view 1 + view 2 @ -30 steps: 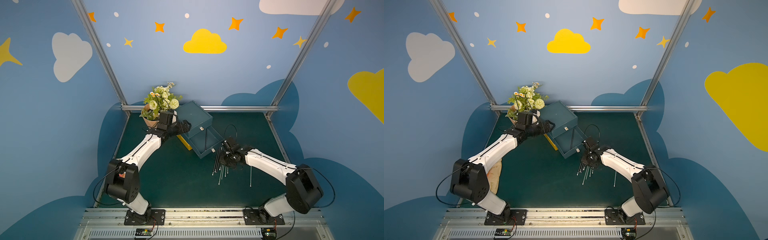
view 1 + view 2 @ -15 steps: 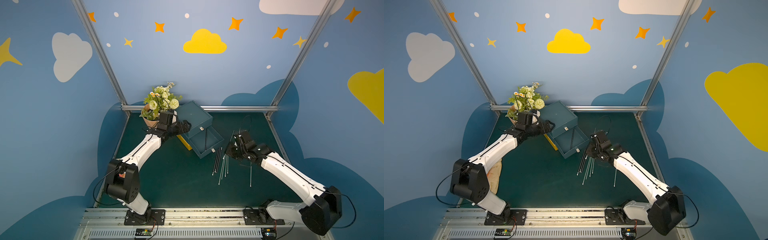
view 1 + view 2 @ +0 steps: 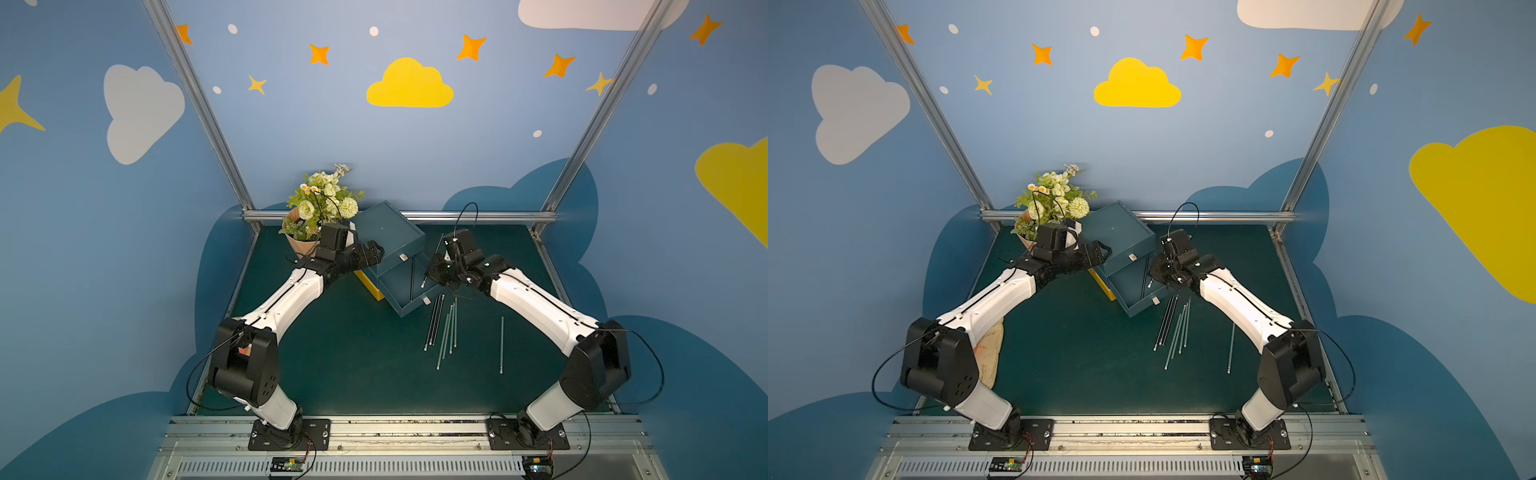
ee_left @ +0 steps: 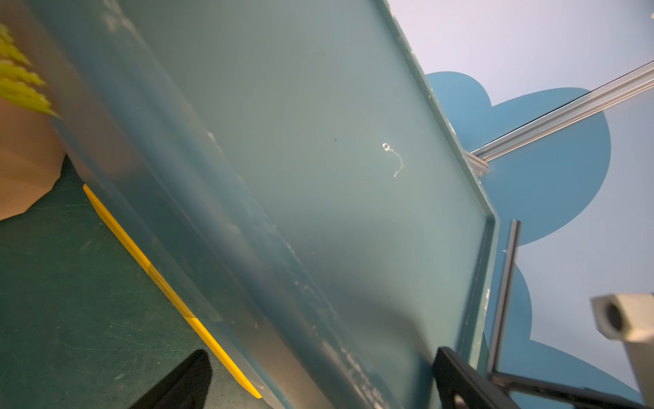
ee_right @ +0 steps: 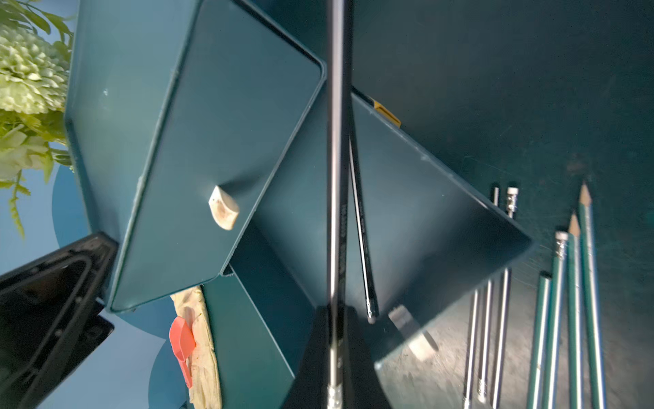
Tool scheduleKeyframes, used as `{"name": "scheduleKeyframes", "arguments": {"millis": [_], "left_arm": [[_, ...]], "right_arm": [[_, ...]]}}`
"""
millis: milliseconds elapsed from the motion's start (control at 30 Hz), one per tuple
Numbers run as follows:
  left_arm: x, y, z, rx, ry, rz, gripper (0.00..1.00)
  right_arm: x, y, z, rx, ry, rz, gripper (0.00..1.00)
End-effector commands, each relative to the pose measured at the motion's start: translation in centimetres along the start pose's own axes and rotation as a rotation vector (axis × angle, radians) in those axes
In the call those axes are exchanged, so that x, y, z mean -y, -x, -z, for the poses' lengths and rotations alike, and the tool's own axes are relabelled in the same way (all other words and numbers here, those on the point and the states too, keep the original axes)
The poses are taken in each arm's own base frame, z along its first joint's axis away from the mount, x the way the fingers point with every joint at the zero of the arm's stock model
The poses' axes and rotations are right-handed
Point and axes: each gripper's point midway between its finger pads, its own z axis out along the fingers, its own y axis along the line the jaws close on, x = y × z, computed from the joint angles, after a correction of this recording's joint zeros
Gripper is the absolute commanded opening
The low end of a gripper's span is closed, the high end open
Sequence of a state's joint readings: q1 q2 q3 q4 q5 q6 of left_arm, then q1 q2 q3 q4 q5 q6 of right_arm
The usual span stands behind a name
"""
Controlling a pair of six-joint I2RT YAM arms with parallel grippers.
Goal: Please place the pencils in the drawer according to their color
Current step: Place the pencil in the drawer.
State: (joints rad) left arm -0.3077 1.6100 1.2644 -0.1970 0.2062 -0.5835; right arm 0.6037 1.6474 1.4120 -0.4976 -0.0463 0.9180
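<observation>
Right pincer (image 5: pixel 334 318): clamped on black pencil (image 5: pixel 334 159); I hold it over open drawer (image 5: pixel 424 212).
Beneath: second black pencil (image 5: pixel 359 219), lying in drawer.
Beside, on mat (image 3: pixel 353 353): dark pencils (image 3: pixel 434 320), green pencils (image 3: pixel 449 328), lone pencil (image 3: pixel 502 345) farther off.
Opposite: left pincer (image 3: pixel 375 252) at cabinet (image 3: pixel 386 232), fingers (image 4: pixel 184 379) spread; whether clamped, I cannot tell.

bare mat (image 3: pixel 345 365) in front, drawer cabinet (image 3: pixel 388 232), flower pot (image 3: pixel 302 247) behind

White arm links (image 3: pixel 286 303), black joints (image 3: pixel 245 365), looping black cables (image 3: pixel 663 374).
</observation>
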Motion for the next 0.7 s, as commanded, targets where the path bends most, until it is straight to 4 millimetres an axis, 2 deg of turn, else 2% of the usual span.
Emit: {"name": "scheduleKeyframes", "arguments": {"millis": [0,233,400,533,633,667], "left_arm": [[-1.7,-1.9,-0.8,-0.070,0.070,0.007,1.00],[-1.7,-1.9,-0.8,-0.072,0.069,0.006,1.00],[-1.7,-1.9,-0.8,-0.073,0.069,0.005,1.00],[-1.7,-1.9,-0.8,-0.072,0.069,0.005,1.00],[-1.7,-1.9,-0.7,-0.071,0.068,0.002,1.00],[-1.7,-1.9,-0.8,-0.072,0.068,0.002,1.00]], "right_arm": [[-1.7,-0.1,-0.9,-0.031,0.042,0.011,0.00],[-2.2,-2.5,-3.9,-0.102,0.025,0.032,0.00],[-2.3,-4.3,-5.1,-0.144,0.015,0.049,0.00],[-2.5,-5.0,-5.4,-0.163,0.020,0.059,0.00],[-3.1,-4.6,-4.7,-0.155,0.033,0.072,0.27],[-3.4,-4.4,-4.4,-0.147,0.039,0.078,0.32]]}}
